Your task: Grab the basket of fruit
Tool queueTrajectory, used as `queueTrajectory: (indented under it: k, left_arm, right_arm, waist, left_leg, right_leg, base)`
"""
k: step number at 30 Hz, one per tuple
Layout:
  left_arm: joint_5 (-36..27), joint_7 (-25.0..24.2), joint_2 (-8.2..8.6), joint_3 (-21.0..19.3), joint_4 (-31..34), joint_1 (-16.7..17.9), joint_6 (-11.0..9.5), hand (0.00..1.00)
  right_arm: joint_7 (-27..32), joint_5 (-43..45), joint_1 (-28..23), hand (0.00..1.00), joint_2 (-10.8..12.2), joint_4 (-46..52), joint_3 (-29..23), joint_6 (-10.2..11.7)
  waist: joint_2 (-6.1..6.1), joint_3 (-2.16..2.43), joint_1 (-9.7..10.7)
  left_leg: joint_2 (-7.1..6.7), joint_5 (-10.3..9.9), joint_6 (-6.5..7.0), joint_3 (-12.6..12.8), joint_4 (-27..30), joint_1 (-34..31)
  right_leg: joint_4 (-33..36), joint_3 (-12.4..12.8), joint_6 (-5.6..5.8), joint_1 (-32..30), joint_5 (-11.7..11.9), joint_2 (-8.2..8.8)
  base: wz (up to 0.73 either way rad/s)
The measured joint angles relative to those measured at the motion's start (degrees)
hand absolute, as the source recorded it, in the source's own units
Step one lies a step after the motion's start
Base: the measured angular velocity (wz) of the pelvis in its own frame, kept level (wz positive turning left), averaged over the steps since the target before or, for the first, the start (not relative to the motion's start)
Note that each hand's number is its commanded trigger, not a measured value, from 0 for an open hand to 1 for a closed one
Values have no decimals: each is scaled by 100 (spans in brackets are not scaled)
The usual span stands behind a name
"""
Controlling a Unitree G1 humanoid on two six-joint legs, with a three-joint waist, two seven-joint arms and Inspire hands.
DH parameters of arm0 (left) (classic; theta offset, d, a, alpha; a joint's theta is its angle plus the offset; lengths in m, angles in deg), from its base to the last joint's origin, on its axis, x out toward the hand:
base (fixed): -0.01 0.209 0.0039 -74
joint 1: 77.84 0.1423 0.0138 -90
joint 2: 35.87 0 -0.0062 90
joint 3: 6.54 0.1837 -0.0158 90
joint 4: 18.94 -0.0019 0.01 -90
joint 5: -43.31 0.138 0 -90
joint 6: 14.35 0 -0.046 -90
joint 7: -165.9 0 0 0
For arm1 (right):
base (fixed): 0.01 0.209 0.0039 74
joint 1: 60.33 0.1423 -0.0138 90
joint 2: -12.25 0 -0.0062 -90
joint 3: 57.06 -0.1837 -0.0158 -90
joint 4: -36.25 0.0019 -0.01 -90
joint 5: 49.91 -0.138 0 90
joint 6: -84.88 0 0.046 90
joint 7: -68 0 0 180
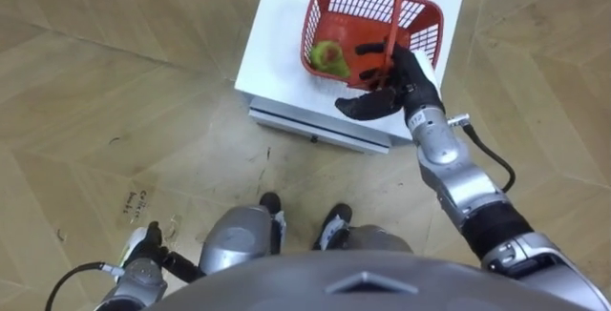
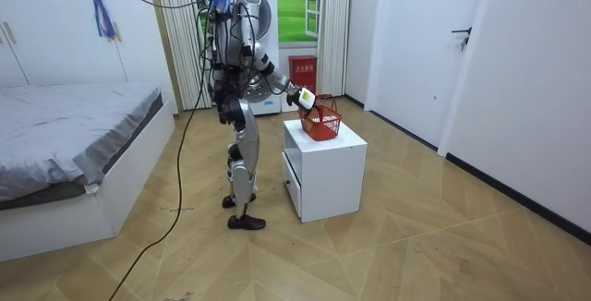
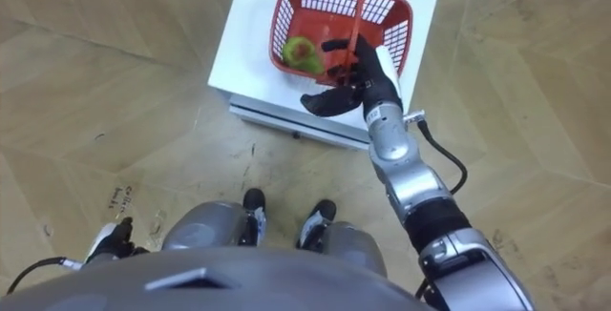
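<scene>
Recorder: Entry, left to right. Room view first?

Observer: Bed (image 2: pixel 65 126) at the room view's left. Robot stands upright on the wood floor (image 2: pixel 416 246) at the white cabinet (image 2: pixel 323 167), right arm reached out over its top. Closed door (image 2: pixel 411 52) at the room view's right.

Recorder: Eye views, left edge?

Observer: Left hand (image 1: pixel 143 254) hangs low at the robot's side over the floor, well apart from the cabinet. Fingers: open.

Recorder: Cabinet top?

Observer: Fruit basket (image 1: pixel 420 20), red plastic mesh, sits on the top, toward its far right part. One green fruit (image 1: pixel 329 58) inside, against the basket's near left corner. Handle (image 1: pixel 393 15) stands up and crosses the basket's middle.

Recorder: Right hand?

Observer: Right hand (image 1: pixel 406 82) is at the basket's near rim, at the handle's near end. Fingers stretch out under the handle toward the fruit, and the thumb is spread low, apart from them. Hand is not closed round the handle and grips nothing. Basket rests on the cabinet, not lifted.
</scene>
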State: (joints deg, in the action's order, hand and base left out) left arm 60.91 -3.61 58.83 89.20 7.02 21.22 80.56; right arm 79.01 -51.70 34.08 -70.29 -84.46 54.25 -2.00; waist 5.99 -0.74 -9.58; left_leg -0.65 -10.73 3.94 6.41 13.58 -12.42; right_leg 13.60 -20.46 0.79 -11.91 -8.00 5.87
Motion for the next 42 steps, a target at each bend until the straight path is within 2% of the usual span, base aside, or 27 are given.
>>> queueTrajectory:
  k: [6, 11, 15, 16, 20, 31, 32, 33, 39, 42]
  left_arm:
    - [-30, -7, -1, -6, -4, 9, 17, 0]
    - [-244, 20, 26, 16, 3, 10, 16, 0]
    - [-240, 20, 70, 5, -7, 35, 21, 0]
    - [-240, 23, 85, -7, -6, 68, 24, 0]
    - [-233, 82, 163, -115, 6, 48, 16, 0]
    - [-188, 133, 169, -133, 309, 112, -17, 0]
    - [-186, 135, 168, -134, 429, 183, -31, 0]
    - [-186, 134, 169, -134, 474, 187, -32, 0]
    - [-176, 125, 168, -287, 619, 207, -127, 0]
    - [-171, 128, 170, -502, 611, 299, -126, 0]
  right_arm:
    - [2, 36, -114, 0, -23, 257, -10, 3]
    - [7, 40, -454, 0, -151, 684, -13, 5]
    - [-18, 110, -860, 0, -262, 1007, -22, 17]
    - [-39, 171, -973, 0, -267, 1091, -30, 17]
    - [-80, 279, -1143, 0, -247, 1175, -188, 17]
    - [-259, 494, -1555, 0, -241, 1548, -849, 20]
    - [-263, 550, -1625, 0, -239, 1549, -890, 21]
    - [-262, 600, -1658, 0, -238, 1539, -916, 20]
    - [-239, 1087, -1811, 0, -222, 521, -1222, 94]
    - [-237, 1085, -1860, 0, -233, -524, -1455, 99]
  waist:
    - [25, 5, 143]
    - [-75, -53, 184]
    - [-201, -33, 235]
    - [-243, -12, 247]
    - [-364, 29, 473]
    - [-429, 24, 745]
    - [-453, 50, 773]
    - [-460, 52, 782]
    - [-484, 64, 888]
    - [-478, 74, 912]
  left_leg:
    - [0, 0, 0, -6, -15, 129]
    - [7, -2, 0, 102, -158, 393]
    - [12, -2, 0, 219, -263, 580]
    - [20, -2, 0, 283, -303, 657]
    - [20, -2, 0, 286, -343, 861]
    - [18, -6, -8, 301, -405, 1217]
    - [16, -6, -8, 302, -413, 1244]
    - [14, -6, -8, 303, -423, 1265]
    - [12, -6, -8, 282, -475, 1426]
    - [3, -18, -20, 280, -543, 1621]
  right_leg:
    - [-87, 9, 6, 168, 3, -19]
    - [-112, 135, 11, 321, 6, -42]
    - [-112, 287, 15, 401, 7, -86]
    - [-112, 331, 16, 427, 7, -87]
    - [-144, 348, 22, 620, 3, -87]
    - [-188, 401, 33, 965, 2, -140]
    - [-190, 402, 35, 982, 0, -140]
    - [-190, 404, 36, 995, 0, -140]
    - [-206, 397, 50, 1161, -10, -113]
    - [-300, 438, 73, 1380, -24, -133]
  base:
    - [1]
    - [-11]
    - [-19]
    - [-20]
    - [-5]
    - [-1]
    - [0]
    - [0]
    - [2]
    - [-1]
